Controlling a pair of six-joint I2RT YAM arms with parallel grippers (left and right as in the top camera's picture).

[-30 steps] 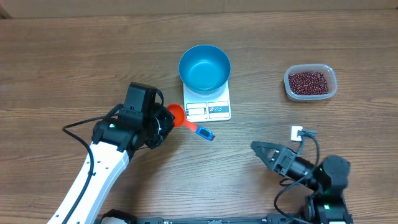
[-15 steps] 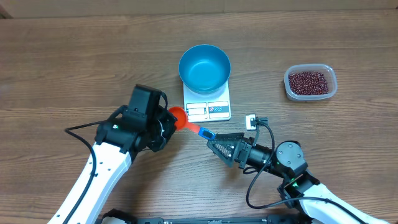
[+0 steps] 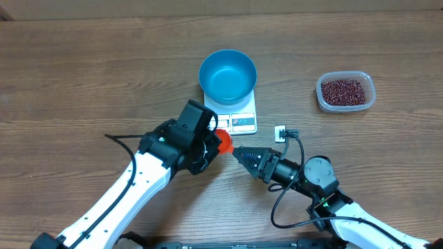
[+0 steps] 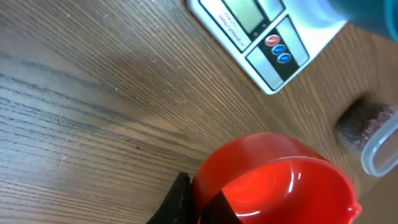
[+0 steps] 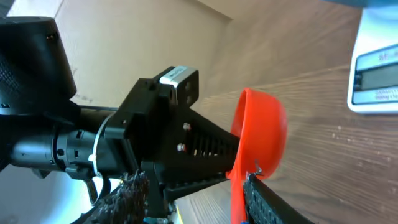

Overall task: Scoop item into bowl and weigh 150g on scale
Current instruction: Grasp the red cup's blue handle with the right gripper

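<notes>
Left end effector (image 3: 213, 146) pinches the glossy red scoop (image 4: 280, 183); right end effector (image 3: 240, 153) straddles its handle with ribbed fingers (image 5: 262, 200), grip unclear.

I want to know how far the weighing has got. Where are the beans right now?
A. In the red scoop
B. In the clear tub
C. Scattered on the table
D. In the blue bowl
B: the beans all lie in the clear tub off to the side, while the blue bowl on the scale and the red scoop both show bare insides.
</notes>
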